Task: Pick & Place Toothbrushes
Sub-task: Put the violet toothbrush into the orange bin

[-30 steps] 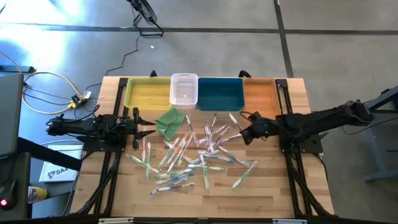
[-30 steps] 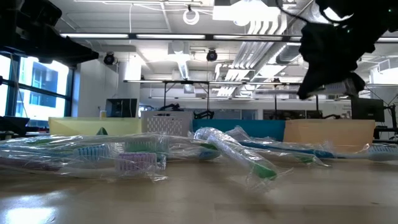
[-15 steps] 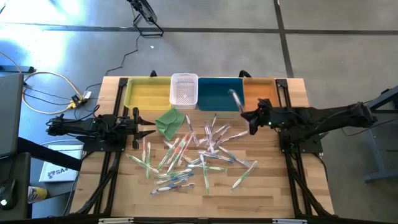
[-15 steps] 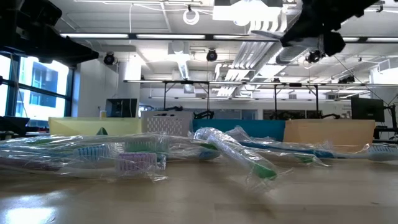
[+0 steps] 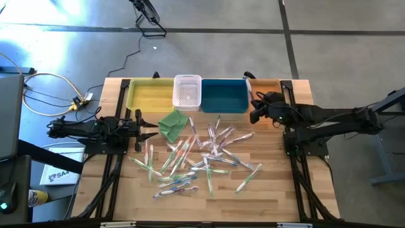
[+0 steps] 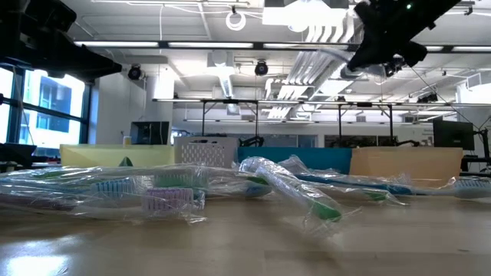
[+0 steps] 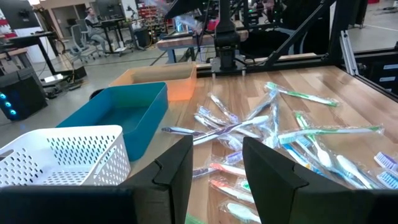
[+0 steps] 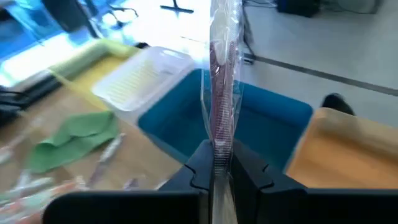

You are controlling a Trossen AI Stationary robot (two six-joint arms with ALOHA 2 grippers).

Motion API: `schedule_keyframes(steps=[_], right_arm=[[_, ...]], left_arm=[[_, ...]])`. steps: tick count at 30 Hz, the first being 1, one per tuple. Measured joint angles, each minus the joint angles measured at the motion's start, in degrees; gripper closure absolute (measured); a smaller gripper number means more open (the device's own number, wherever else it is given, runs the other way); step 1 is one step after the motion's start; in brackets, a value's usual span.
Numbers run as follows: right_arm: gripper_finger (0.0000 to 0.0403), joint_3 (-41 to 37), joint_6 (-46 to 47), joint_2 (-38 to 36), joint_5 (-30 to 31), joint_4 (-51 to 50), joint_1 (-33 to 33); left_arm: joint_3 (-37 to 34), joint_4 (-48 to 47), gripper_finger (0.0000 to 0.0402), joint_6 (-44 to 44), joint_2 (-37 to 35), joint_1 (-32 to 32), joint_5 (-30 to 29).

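A single wrapped toothbrush (image 8: 221,81) with a pink-red handle stands upright in its clear wrapper, pinched at its lower end between the closed fingers of the right gripper (image 8: 219,167), raised above the table. In the high view the right gripper (image 5: 254,109) hangs at the far edge of the table, over the border between the blue bin (image 5: 223,95) and the orange bin (image 5: 271,88); the right wrist view shows both these bins below the held brush. The other toothbrushes (image 5: 202,155) lie scattered in a loose heap on the middle of the wooden table (image 5: 278,190), crossing one another in shiny wrappers, with green, blue-white and pink-red handles among them. In the low view they form a crinkled bank across the front (image 6: 192,188). A folded green cloth (image 5: 173,123) lies just beside the heap, toward the far left. Behind it stand a yellow bin (image 5: 150,95) and a white perforated basket (image 5: 187,90), in a row with the blue and orange ones. The left gripper (image 5: 147,130) hangs still above the table at its left edge, its fingers (image 7: 177,165) parted and holding nothing.
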Motion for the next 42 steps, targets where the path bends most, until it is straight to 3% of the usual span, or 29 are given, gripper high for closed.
schedule_keyframes(steps=[9,21,42], right_arm=[[0.0383,0.00,-2.42,6.71,-6.71,0.02,-8.85],[0.0383,0.00,-3.93,11.26,-10.24,-0.04,-18.04],[0.0383,0.00,-3.92,21.74,-16.91,-2.99,-27.71]], left_arm=[[0.00,0.01,0.0265,0.00,0.00,0.00,0.00],[0.00,0.00,0.0265,0.00,-0.02,-0.01,0.00],[0.00,-0.09,0.0265,0.02,0.00,0.01,0.22]])
